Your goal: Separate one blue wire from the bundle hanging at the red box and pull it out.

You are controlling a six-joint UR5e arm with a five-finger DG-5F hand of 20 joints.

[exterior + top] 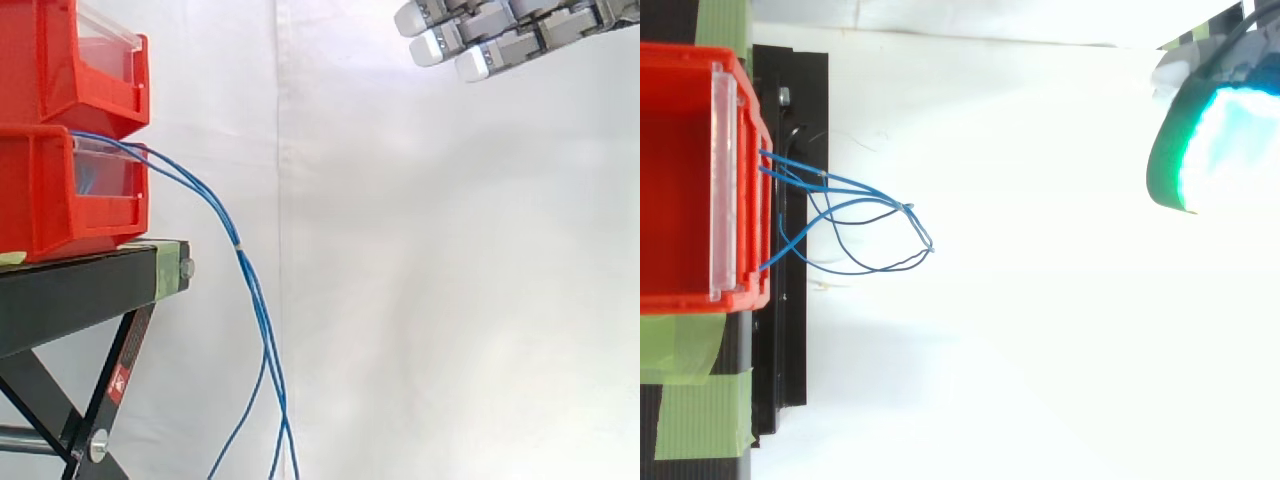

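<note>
1. Your hand (500, 35) hangs high and well out in front of the box (50, 190), above its rim level. The fingers are straight and side by side, with the pads (475, 65) aimed toward the box. The hand is open and holds nothing.
2. The wires (240, 250) leave the box's front at the top of its clear window (105, 175). They arc outward, then drop past the stand (80, 285) under the box. Nothing carries them beyond the box's lip, so they hang free.
3. Partway down that drop a pale band (238, 245) cinches the strands together. Below it they fan apart. From above, the wires (870, 205) bulge away from the box front as loops that meet at two pinch spots.
4. I read this as the approach stage. The hand is well apart from the wires, and no strand is singled out yet.
5. The next move probably calls for you to come down and in toward the box. Aim for the stretch under the band where gaps show. A thick pad should slip between strands there more easily than close to the box, where they run tight.
6. One risk is hooking two strands at once. Another is a pull that tugs the box itself. It sits at the stand's edge with an upper box (60, 60) stacked on it. Green tape (690, 390) beside the box looks meant to hold things down, but how firmly, I cannot tell.
</note>
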